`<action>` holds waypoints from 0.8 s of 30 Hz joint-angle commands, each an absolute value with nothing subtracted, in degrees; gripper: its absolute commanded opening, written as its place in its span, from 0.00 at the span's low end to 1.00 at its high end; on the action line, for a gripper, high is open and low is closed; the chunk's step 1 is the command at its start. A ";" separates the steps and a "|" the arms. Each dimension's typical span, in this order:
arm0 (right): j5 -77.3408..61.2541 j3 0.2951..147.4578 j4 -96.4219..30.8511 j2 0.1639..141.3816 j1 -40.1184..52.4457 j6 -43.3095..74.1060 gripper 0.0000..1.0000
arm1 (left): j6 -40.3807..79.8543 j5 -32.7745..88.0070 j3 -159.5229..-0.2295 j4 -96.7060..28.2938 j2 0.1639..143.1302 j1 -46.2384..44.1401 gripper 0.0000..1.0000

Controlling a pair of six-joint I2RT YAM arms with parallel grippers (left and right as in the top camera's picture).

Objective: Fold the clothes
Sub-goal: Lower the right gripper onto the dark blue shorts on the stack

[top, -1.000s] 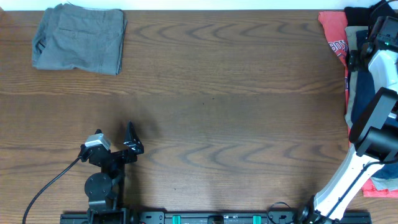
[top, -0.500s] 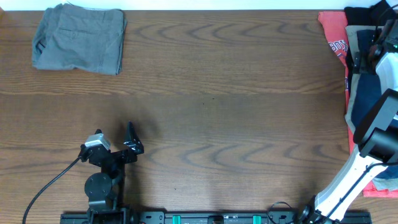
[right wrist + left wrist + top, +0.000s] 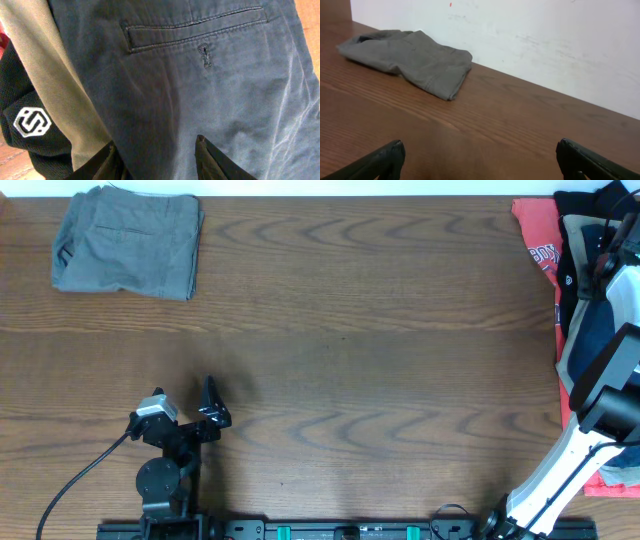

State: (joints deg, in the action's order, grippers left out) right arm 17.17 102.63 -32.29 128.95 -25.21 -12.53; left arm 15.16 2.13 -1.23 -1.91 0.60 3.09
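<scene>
Since the earlier overhead view, the right arm (image 3: 598,385) has swung a little further toward the table's right edge, and more navy cloth shows beside it; the left arm has not moved.

At the far left corner of the table (image 3: 380,330), the grey shorts (image 3: 127,242) lie folded. In the left wrist view they sit by the white wall (image 3: 545,35), well apart from the fingers. The left gripper (image 3: 212,406) is near the front edge above the bare wood. Its two black fingertips (image 3: 385,160) are spread wide, with nothing between them.

At the right edge is the pile of clothes. A red printed garment (image 3: 535,235) is on its left side, a black one (image 3: 580,205) is at the back, and the navy shorts (image 3: 588,340) are on top. The right wrist view fills with the navy shorts (image 3: 190,90), showing a welt pocket (image 3: 195,30) and a buttonhole (image 3: 205,55). A beige garment (image 3: 30,60) and a black one with a white logo (image 3: 30,122) lie to their left. The right gripper (image 3: 157,160) is low over the navy cloth with its jaws parted and nothing pinched between them. Whether the tips touch the cloth cannot be told.
</scene>
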 commanded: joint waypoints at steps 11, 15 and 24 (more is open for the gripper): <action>16.01 102.35 -32.25 124.68 -27.16 -8.32 0.24 | 14.83 0.58 -0.23 -4.01 0.23 2.85 0.98; 16.03 102.35 -32.34 123.39 -27.16 -8.32 0.15 | 14.83 0.58 -0.23 -4.01 0.23 2.85 0.98; 16.03 102.35 -32.64 123.09 -27.27 -7.70 0.01 | 14.83 0.58 -0.23 -4.01 0.23 2.85 0.98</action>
